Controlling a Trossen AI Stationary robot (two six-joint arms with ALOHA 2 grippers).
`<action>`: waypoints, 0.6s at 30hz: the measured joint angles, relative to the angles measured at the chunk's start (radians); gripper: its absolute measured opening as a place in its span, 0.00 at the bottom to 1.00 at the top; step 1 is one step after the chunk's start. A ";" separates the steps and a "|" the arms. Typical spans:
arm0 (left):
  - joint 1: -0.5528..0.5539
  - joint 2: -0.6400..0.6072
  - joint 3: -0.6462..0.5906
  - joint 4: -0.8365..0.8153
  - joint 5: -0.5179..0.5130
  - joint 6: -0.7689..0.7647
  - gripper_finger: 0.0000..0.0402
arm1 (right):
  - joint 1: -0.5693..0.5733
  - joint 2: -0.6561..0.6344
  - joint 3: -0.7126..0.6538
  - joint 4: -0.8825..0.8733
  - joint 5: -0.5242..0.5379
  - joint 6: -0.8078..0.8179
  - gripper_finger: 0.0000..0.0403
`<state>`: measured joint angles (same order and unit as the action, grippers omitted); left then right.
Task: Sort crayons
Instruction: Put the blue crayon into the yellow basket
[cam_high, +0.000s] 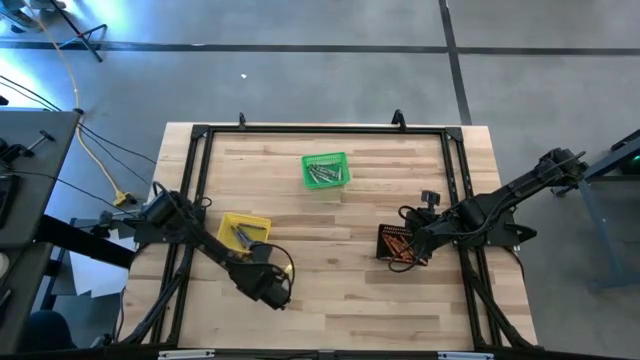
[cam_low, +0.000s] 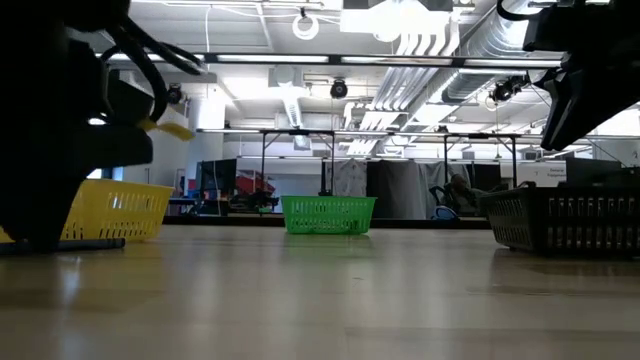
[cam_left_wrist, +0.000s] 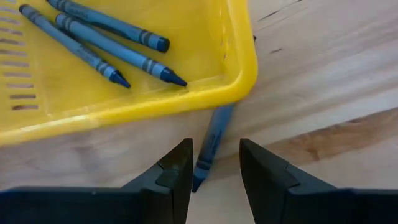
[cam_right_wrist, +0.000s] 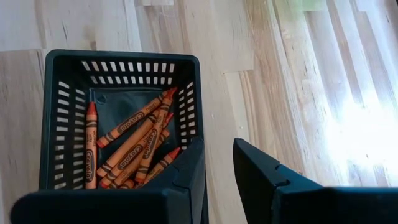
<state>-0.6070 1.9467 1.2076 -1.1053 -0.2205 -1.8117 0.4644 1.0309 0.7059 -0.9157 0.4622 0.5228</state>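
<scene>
Blue crayon (cam_left_wrist: 210, 142) lies on the table against the yellow basket (cam_left_wrist: 239, 74), just ahead of the left gripper's (cam_left_wrist: 214, 171) parted, empty fingers.

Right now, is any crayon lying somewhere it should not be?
Yes. One blue crayon lies on the table, outside the yellow basket, partly under its rim, while three others lie inside. The open left gripper hovers over it.

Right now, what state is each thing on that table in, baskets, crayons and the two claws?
Yellow basket: upright, three blue crayons inside.
Stray blue crayon: flat on the table, against the basket.
Black basket: upright, holds orange crayons.
Green basket: upright, holds grey crayons.
Left gripper: open, empty.
Right gripper: open, empty.
</scene>
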 joint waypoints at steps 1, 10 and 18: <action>0.003 0.007 0.000 0.001 0.000 0.008 0.29 | 0.000 0.000 0.000 0.000 0.000 0.000 0.19; 0.031 0.021 0.004 0.001 0.041 0.034 0.29 | 0.000 0.000 0.000 0.000 0.000 0.000 0.19; 0.041 0.023 0.002 0.030 0.134 0.031 0.13 | 0.000 0.000 0.000 0.000 0.000 0.003 0.19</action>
<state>-0.5655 1.9697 1.2098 -1.0749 -0.0860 -1.7808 0.4644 1.0306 0.7059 -0.9157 0.4617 0.5260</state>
